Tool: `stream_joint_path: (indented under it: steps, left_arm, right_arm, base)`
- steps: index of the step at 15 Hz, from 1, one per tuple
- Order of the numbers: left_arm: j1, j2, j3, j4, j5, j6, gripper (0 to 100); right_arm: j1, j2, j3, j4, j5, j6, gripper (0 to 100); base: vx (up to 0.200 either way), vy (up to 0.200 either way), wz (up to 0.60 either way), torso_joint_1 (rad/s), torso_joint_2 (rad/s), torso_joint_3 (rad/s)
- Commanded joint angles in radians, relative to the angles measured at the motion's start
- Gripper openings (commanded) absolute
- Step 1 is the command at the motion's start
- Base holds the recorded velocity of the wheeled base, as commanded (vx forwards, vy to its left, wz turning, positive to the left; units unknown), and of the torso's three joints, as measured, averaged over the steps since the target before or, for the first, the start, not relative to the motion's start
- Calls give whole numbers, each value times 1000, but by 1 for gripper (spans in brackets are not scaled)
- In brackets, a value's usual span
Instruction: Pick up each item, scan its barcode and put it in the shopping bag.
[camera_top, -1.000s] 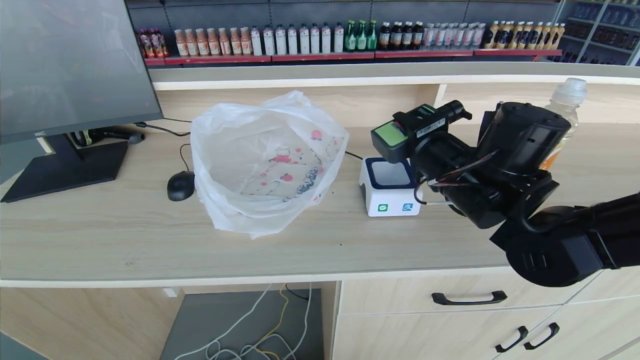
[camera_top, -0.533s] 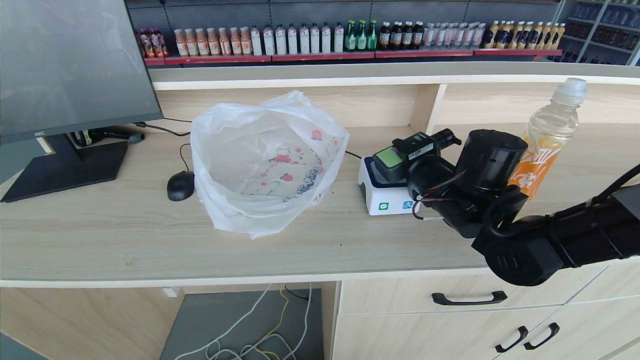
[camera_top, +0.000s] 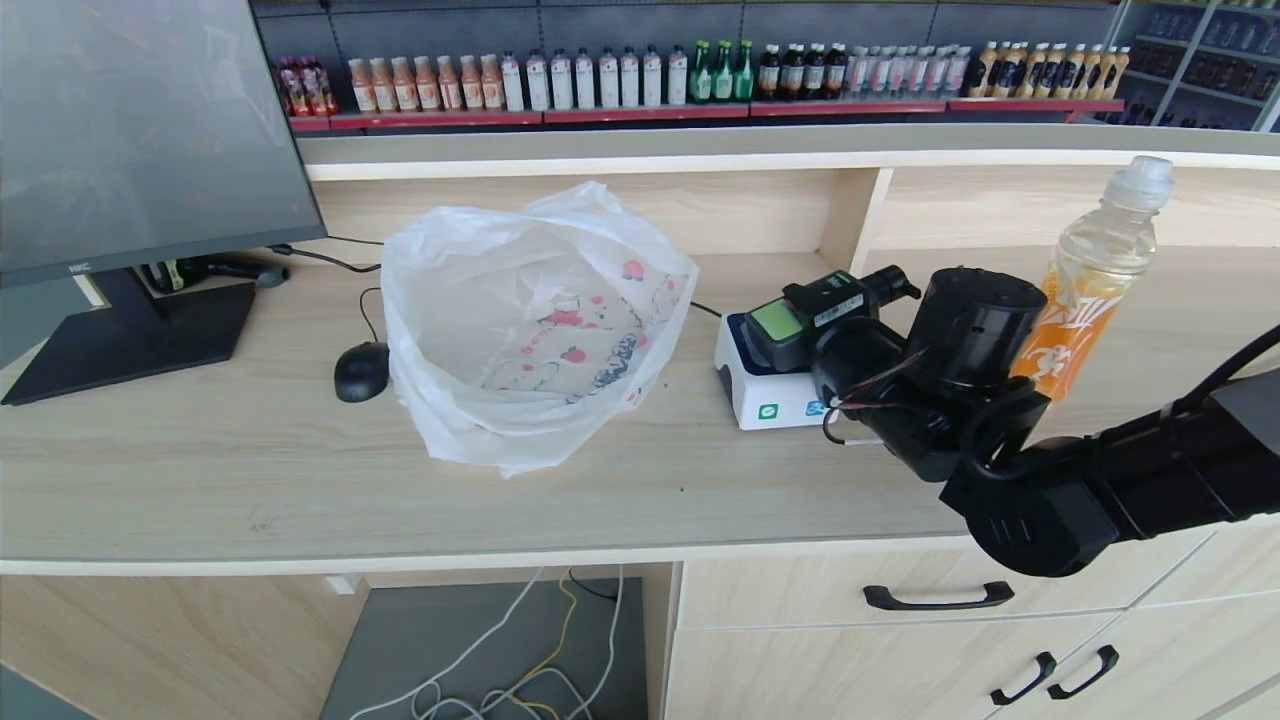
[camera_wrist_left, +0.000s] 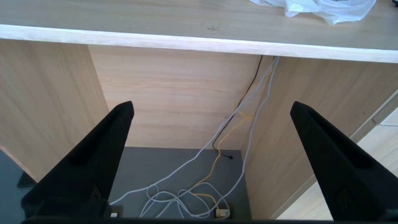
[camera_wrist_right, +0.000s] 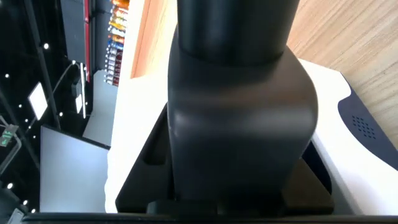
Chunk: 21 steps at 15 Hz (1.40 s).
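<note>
Hanging over the scanner (camera_top: 765, 398), its grip impossible to tell, the right claw (camera_top: 800, 332) is risking toppling the tall bottle (camera_top: 1092, 275) standing just behind its arm near the counter's (camera_top: 250, 470) right edge, while the left claw (camera_wrist_left: 211, 107) is gaping open in front of the counter, well above its top.

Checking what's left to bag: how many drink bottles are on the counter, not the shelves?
1. The orange-labelled bottle stands upright at the counter's right side, its base hidden behind the right arm; that arm could be hiding others.

left pincer (camera_wrist_left: 211, 109) spread wide | right arm (camera_top: 1150, 470) stretched leftward
</note>
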Motion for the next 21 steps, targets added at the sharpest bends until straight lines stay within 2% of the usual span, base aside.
stream_joint_path:
  steps: [1, 17, 21]
  left_arm:
    - [2, 0, 0, 0, 0, 0, 100]
    - [0, 0, 0, 0, 0, 0, 100]
    - [0, 0, 0, 0, 0, 0, 100]
  right_arm:
    - [-4, 4, 6, 3, -1, -3, 0]
    - [0, -31, 4, 2, 5, -5, 0]
    - [3, -79, 6, 3, 8, -48, 0]
  base:
    - [0, 0, 0, 0, 0, 0]
    - [0, 0, 0, 0, 0, 0]
    - [0, 0, 0, 0, 0, 0]
